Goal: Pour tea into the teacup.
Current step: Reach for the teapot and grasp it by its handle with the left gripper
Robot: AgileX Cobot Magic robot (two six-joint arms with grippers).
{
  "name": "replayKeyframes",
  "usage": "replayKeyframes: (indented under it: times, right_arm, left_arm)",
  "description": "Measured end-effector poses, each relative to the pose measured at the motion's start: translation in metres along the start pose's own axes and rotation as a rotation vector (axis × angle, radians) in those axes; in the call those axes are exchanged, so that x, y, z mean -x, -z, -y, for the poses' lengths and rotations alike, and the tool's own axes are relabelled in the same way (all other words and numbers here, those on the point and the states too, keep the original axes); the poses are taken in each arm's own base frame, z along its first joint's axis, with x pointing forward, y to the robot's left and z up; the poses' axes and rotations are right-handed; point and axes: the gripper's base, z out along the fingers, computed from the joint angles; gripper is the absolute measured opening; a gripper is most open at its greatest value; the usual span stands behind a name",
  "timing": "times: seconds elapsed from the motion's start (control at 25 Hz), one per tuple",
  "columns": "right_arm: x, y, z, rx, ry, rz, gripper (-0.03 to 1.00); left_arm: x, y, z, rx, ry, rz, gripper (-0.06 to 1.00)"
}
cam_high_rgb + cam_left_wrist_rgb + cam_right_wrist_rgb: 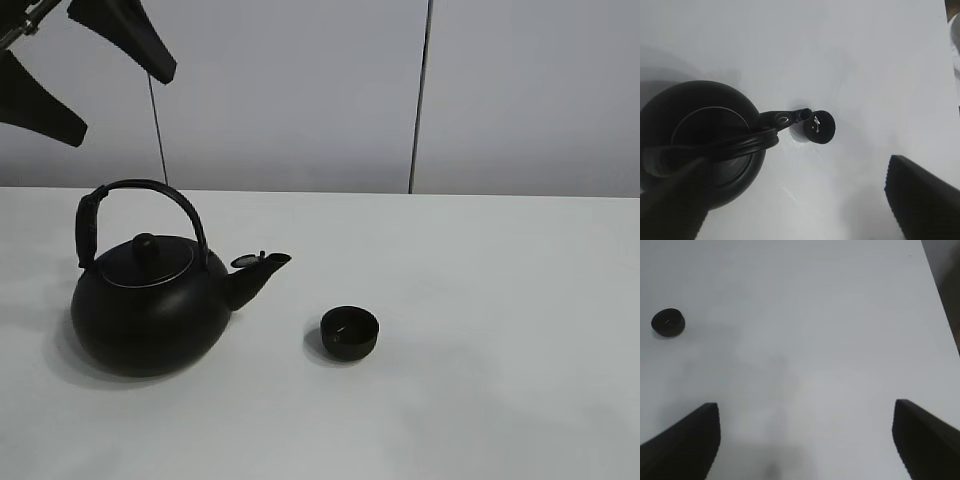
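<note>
Item 1, bench [500, 350]: a plain white surface that carries two things, both standing upright.

Item 2, kettle [150, 310]: large, round and black. It stands on the left part of the bench in the exterior view. Its hoop handle [140, 195] is raised over the lid [146, 262], and the lid is seated with its knob on top. The spout [258, 272] points right, towards the teacup. No gripper touches the kettle.

Item 3, teacup [350, 333]: small, low and matte black. It stands on the bench near the kettle, to the right of the spout tip and lower than it. The exterior view shows bare bench between it and the kettle body. In the left wrist view the spout tip [804, 114] shows just at the rim of the teacup [819, 127]. A pale glint [815, 121] shows inside the cup; whether it is liquid cannot be told.

Item 4, left gripper [120, 100]: high above the kettle at the upper left of the exterior view, well apart from the handle. Its jaws are spread wide and hold nothing. The left wrist view looks down between them [795, 170] onto the kettle and cup.

Item 5, right gripper [805, 410]: not seen in the exterior view. In its own wrist view the jaws are spread wide over bare bench and grip nothing. The teacup [668, 322] shows well apart from them.
</note>
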Motion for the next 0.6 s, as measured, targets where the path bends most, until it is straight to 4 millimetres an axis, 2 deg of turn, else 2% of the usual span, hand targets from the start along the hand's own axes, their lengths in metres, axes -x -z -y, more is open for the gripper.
replayKeyframes:
  times: [0.16,0.28,0.4,0.52,0.6]
  right_arm:
    - [0.000,0.000,0.000,-0.002,0.001,0.000,0.64]
    - [0.000,0.000,0.000,-0.001,0.001,0.000,0.64]
    - [0.000,0.000,0.000,0.001,0.003,0.000,0.64]
    - [0.000,0.000,0.000,0.001,0.003,0.001,0.64]
    - [0.000,0.000,0.000,0.001,0.003,0.001,0.64]
  left_arm:
    - [0.007,0.007,0.002,0.038,-0.090,0.101,0.67]
    - [0.001,0.020,0.002,0.141,-0.201,0.311,0.67]
    - [-0.027,0.024,-0.001,0.260,-0.338,0.526,0.66]
    - [-0.066,0.008,-0.013,0.399,-0.472,0.650,0.65]
    - [-0.090,-0.005,-0.029,0.504,-0.524,0.703,0.65]
